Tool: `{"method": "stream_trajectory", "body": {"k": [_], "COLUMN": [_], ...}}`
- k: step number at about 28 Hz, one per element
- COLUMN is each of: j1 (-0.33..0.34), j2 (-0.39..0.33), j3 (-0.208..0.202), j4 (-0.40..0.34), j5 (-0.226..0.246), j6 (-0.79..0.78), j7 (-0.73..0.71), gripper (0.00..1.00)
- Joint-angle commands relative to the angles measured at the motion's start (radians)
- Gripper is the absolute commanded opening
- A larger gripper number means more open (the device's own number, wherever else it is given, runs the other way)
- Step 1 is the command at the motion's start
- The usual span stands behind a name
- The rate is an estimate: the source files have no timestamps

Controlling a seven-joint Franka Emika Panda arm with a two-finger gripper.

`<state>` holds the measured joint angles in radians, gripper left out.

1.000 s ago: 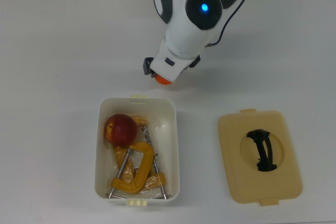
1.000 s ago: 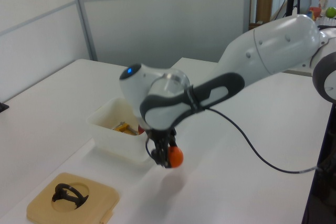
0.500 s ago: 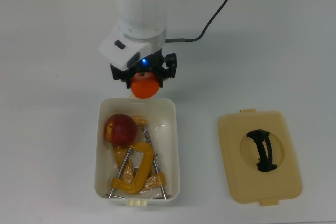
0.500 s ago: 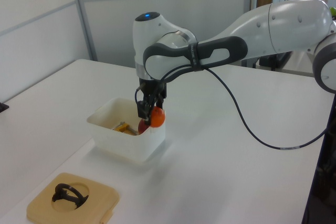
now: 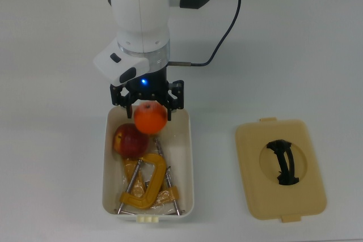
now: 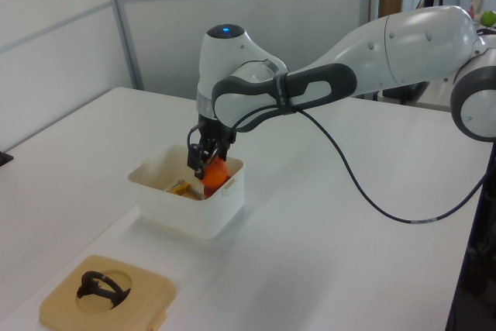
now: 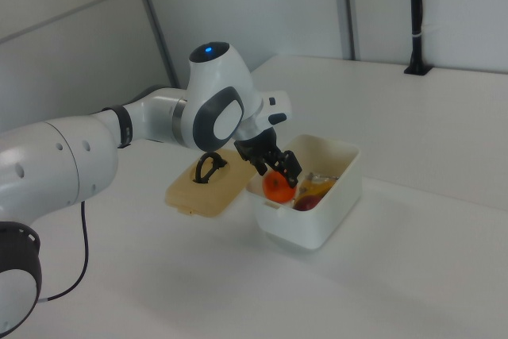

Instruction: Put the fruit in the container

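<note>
My gripper [image 5: 150, 107] is opening to let go of the bright orange mandarin [image 5: 150, 119] over the far end of the white container [image 5: 190, 157]. In the left view the mandarin [image 6: 215, 175] is at about rim height of the container [image 6: 186, 211]. In the right view it [image 7: 277, 186] shows just inside the tub's [image 7: 317, 224] near rim, under the gripper [image 7: 274, 172]. The red apple [image 5: 129, 140] with yellowish patches lies inside the tub, just beside and below the mandarin.
Yellow C-clamps [image 5: 144, 188] fill the tub's near half in the top view. A flat tan lid [image 5: 249, 185] with a black handle [image 5: 283, 162] lies on the table at the top view's right. A black cable [image 5: 227, 26] trails from the arm.
The arm has carried the mandarin from the table beyond the tub, across its far rim, to over the inside and higher up. The apple and clamps have not moved.
</note>
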<state>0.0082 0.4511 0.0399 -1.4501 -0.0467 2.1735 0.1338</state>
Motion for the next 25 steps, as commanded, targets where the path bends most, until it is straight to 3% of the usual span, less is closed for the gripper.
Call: {"method": "stream_trajectory", "body": {"k": [1,15,25], "j1": [-0.011,-0.091,-0.09], "j2": [-0.023,-0.135,-0.141], "j3": [-0.006,-0.006,-0.005], "j4": [-0.001,0.002,0.0], "j5": [0.011,0.014,0.008], "j6": [-0.032,-0.343,-0.403], "j7": [0.013,-0.134,-0.149], "gripper": [1.0,1.0,1.0]}}
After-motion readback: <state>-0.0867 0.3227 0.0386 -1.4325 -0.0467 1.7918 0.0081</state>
